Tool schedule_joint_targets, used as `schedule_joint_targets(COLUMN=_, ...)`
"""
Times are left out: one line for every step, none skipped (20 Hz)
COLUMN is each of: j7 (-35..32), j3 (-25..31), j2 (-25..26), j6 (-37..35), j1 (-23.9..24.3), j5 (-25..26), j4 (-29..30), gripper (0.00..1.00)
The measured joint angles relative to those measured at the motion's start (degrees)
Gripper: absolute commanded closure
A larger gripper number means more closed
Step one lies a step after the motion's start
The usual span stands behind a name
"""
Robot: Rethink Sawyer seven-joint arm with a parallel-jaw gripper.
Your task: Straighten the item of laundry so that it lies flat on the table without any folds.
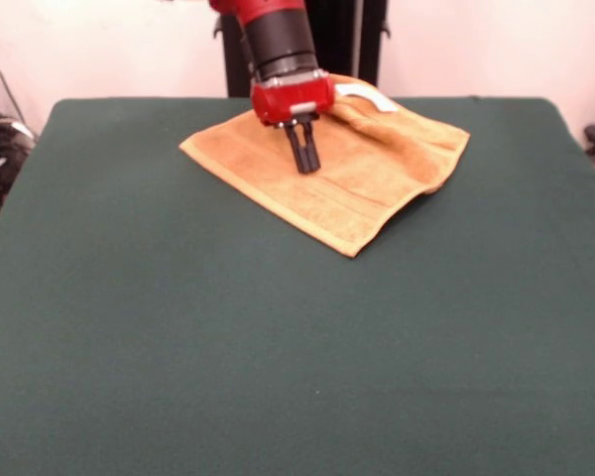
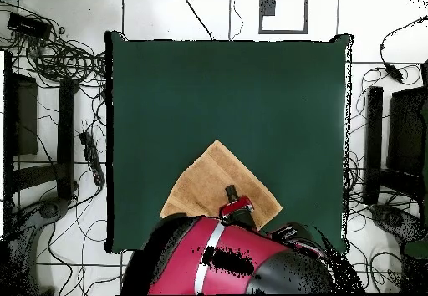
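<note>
**Towel at the far edge, gripper planted on it**

Towel (image 1: 347,174), orange-tan terry, lies as a diamond on the green table (image 1: 278,347) close to the far edge, near that edge's middle and well apart from both near corners. In the front view its left corner lies flat and its nearest corner points toward the table's middle. Further right, the cloth humps up in a rumpled ridge along the far side, where a white tag (image 1: 369,95) sticks out, and the right corner curls over in a soft fold. Woven border bands run along the near left edge.

The gripper (image 1: 303,157) hangs from the red and black arm (image 1: 278,45) over the towel's left-centre part. Its two black fingers (image 1: 297,151) sit clenched close together, tips pressed against the cloth. Whether any fabric is pinched between them cannot be told.
</note>
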State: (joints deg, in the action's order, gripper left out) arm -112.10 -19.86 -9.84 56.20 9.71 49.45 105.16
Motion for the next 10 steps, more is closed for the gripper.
schedule_joint_targets(j7=0.0, j3=0.1, j2=0.6, j6=-0.3, j1=0.0, j5=0.6, j4=-1.0, gripper=1.00)
schedule_joint_targets(j7=0.0, j3=0.1, j2=0.9, j6=-0.4, j1=0.0, j5=1.6, j4=-1.7, gripper=1.00)
schedule_joint_targets(j7=0.0, j3=0.1, j2=0.8, j6=-0.4, j1=0.0, j5=2.1, j4=-1.9, gripper=1.00)
schedule_joint_targets(j7=0.0, j3=0.1, j2=0.8, j6=-0.4, j1=0.0, j5=2.6, j4=-2.1, gripper=1.00)
schedule_joint_targets(j7=0.0, j3=0.1, j2=0.6, j6=-0.6, j1=0.0, j5=5.3, j4=-3.1, gripper=1.00)
schedule_joint_targets(j7=0.0, j3=0.2, j2=0.6, j6=-0.7, j1=0.0, j5=6.2, j4=-3.5, gripper=1.00)
schedule_joint_targets(j7=0.0, j3=0.2, j2=0.5, j6=-0.9, j1=0.0, j5=7.9, j4=-4.3, gripper=1.00)
schedule_joint_targets(j7=0.0, j3=0.3, j2=0.4, j6=-1.1, j1=0.0, j5=9.6, j4=-5.0, gripper=1.00)
schedule_joint_targets(j7=0.0, j3=0.4, j2=0.4, j6=-1.3, j1=0.0, j5=11.4, j4=-5.8, gripper=1.00)
schedule_joint_targets(j7=-0.1, j3=0.5, j2=0.3, j6=-1.5, j1=0.0, j5=12.8, j4=-6.4, gripper=1.00)
